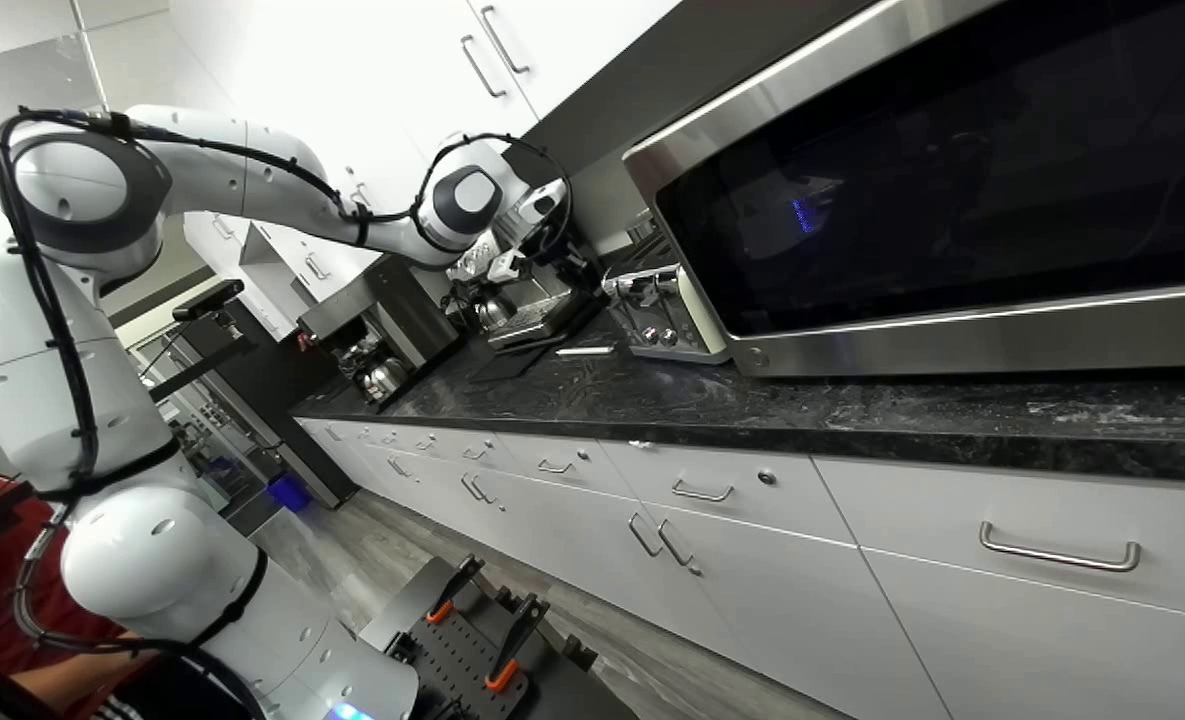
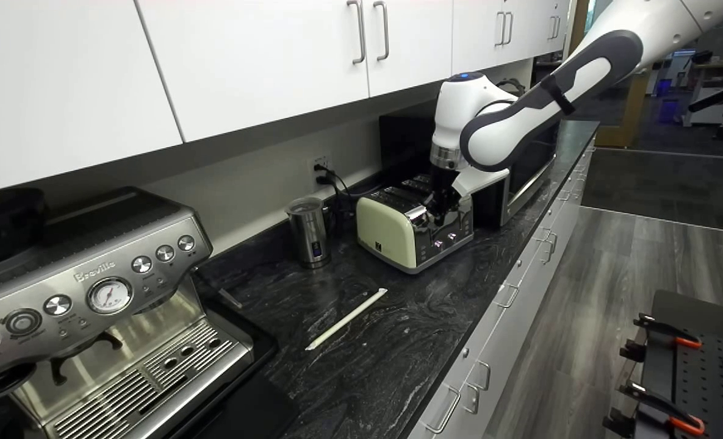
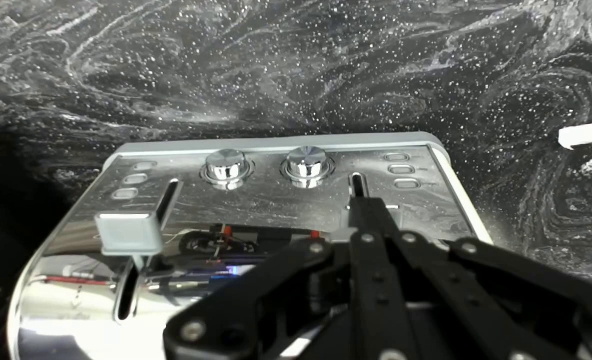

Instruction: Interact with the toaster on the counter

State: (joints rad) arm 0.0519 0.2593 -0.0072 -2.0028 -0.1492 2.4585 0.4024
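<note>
The toaster has cream sides and a shiny silver front; it stands on the dark speckled counter in both exterior views. In the wrist view its front panel shows two knobs, small buttons and two vertical slots. The pale left lever sits partway along its slot. My gripper has its fingers together over the right slot and largely hides the right lever; a pale patch shows beside the fingers. I cannot tell whether they touch it. In an exterior view the gripper is at the toaster's front.
The large microwave stands right beside the toaster. A metal jug, a pale stick-like wrapped item and a coffee machine are on the toaster's other side. White upper cabinets hang over the counter.
</note>
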